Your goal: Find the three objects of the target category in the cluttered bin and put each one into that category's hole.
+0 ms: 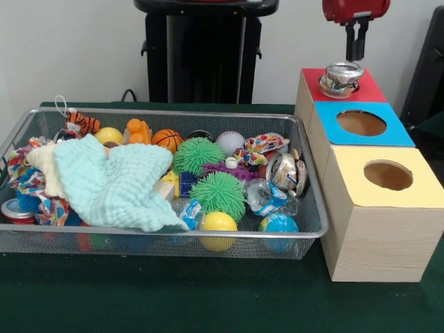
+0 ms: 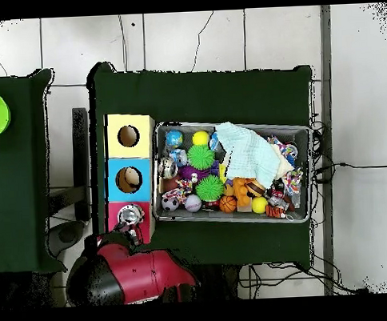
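My gripper hangs straight above the red-topped box, at the far end of the box row. A dented silver can sits tilted on that box, covering its hole, just under the gripper tips. I cannot tell whether they touch it. The overhead view shows this can by the arm. A second silver can lies at the right end of the wire bin. A red-sided can lies at the bin's left end, partly under patterned cloth.
The blue-topped box and yellow-topped box stand in front of the red one, holes uncovered. The bin holds a mint cloth, green spiky balls, a yellow ball, a basketball toy and crushed clear bottles.
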`<act>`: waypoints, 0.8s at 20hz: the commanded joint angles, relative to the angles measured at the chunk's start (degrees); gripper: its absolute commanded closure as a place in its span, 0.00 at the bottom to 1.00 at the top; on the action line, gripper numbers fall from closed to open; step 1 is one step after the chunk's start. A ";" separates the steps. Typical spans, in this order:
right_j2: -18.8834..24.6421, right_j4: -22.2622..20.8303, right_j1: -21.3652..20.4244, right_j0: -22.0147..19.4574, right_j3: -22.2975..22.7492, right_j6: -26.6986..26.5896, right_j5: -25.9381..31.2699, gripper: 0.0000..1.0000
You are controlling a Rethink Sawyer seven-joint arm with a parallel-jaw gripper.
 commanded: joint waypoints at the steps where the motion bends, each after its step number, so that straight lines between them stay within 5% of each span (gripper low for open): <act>1: -1.65 2.04 2.17 -1.17 2.07 10.74 7.20 1.00; 16: -1.53 1.99 3.79 -1.34 2.35 10.77 5.76 1.00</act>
